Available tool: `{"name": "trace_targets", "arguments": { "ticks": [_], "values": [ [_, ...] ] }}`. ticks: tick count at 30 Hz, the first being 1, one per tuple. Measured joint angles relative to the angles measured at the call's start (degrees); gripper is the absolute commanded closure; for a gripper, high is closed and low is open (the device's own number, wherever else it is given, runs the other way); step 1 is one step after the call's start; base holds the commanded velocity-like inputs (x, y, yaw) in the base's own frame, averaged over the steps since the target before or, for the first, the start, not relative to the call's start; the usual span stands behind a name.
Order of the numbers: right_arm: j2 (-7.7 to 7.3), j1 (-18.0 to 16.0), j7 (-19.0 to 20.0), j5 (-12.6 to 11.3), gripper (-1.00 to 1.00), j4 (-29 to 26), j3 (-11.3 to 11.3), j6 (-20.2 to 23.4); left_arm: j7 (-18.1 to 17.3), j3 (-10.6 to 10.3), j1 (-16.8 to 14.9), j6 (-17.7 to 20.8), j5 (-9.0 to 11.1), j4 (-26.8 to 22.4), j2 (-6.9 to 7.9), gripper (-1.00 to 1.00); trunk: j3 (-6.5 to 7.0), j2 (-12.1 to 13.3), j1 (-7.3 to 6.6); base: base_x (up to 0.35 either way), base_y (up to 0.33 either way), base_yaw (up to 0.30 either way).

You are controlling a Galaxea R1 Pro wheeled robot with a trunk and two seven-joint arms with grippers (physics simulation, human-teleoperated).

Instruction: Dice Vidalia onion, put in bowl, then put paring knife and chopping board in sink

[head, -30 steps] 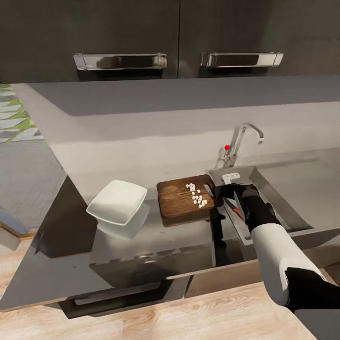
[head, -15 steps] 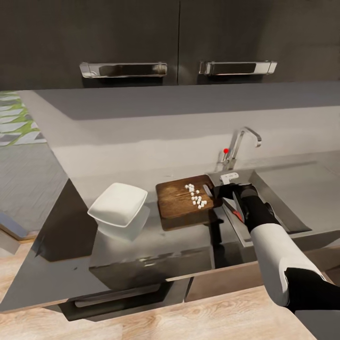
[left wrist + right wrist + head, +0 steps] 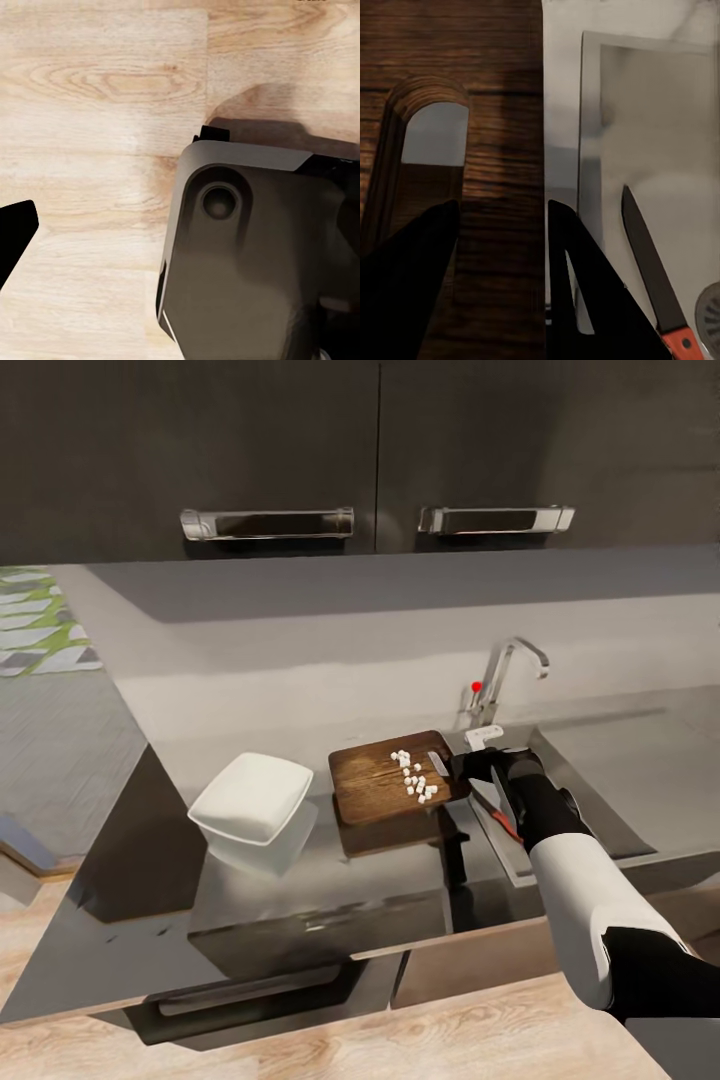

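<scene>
Above your work area hung two dark matte upper cabinet doors [image 3: 250,450], each with a long chrome bar handle [image 3: 266,523] near its lower edge. A pale grey backsplash wall [image 3: 330,630] ran beneath them. Light wood-plank flooring [image 3: 90,112] lay below you. At far left you had a green-and-white patterned patch [image 3: 30,610] beside grey floor.
</scene>
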Motion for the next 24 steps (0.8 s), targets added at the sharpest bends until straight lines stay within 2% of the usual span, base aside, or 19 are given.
{"name": "trace_targets", "arguments": {
  "ticks": [24],
  "values": [
    [-0.05,0.0,0.1,0.0,1.0,0.0,0.0,0.3,0.0,0.0,0.0,0.0,0.0,0.0,0.0,-1.0,2.18,0.0,0.0,0.0,0.0,0.0]
  ]
}}
